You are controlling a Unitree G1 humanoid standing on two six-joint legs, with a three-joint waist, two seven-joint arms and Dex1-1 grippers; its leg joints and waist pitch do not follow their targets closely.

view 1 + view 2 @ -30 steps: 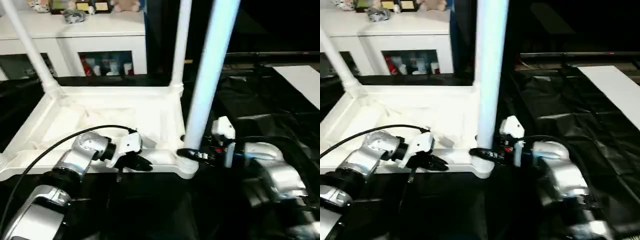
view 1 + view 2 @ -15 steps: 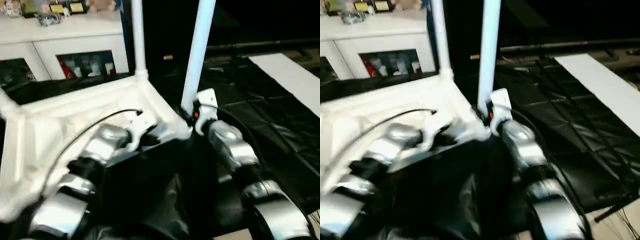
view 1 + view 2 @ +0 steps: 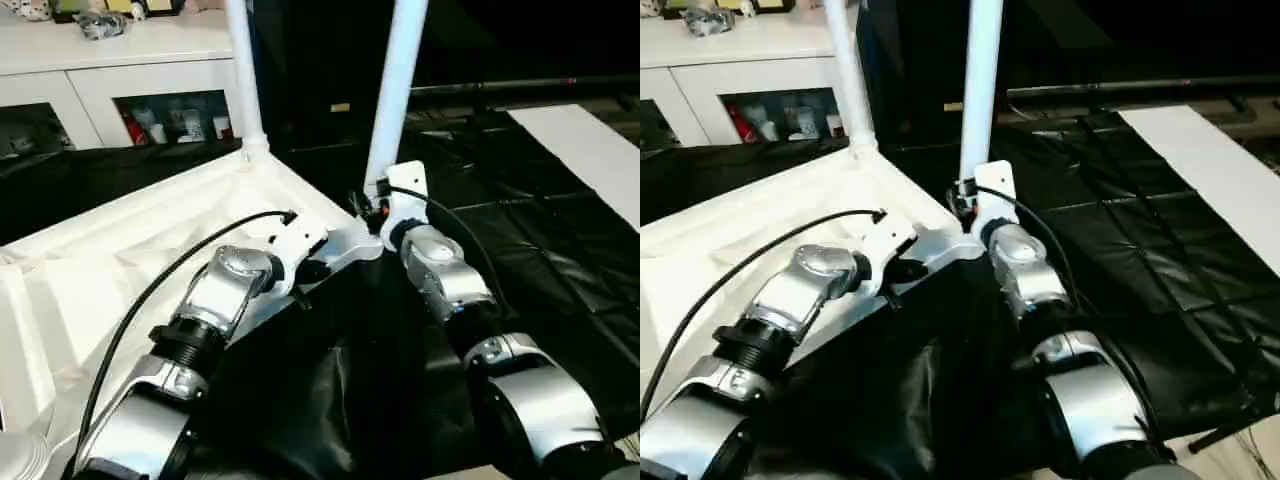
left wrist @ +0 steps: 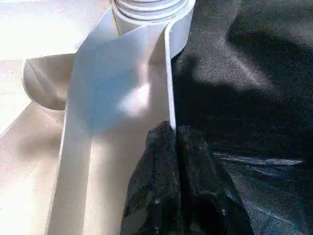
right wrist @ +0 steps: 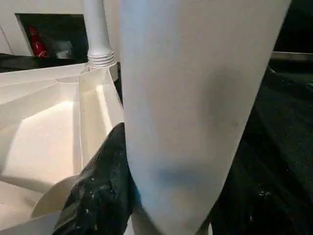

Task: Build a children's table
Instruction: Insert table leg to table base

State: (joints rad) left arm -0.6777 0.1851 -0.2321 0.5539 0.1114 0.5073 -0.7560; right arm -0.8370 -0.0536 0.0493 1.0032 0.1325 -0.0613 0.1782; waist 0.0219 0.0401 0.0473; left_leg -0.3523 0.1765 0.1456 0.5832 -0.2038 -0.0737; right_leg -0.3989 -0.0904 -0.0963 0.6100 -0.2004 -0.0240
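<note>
White table top has swung counter-clockwise since before — your right gripper clasps the near-right leg, left gripper pinches the rim; leg tops cut off.

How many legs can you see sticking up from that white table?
2. One leg stands at the table's far corner; the other leg rises at the near corner by the right gripper. Others may be out of frame.
</note>
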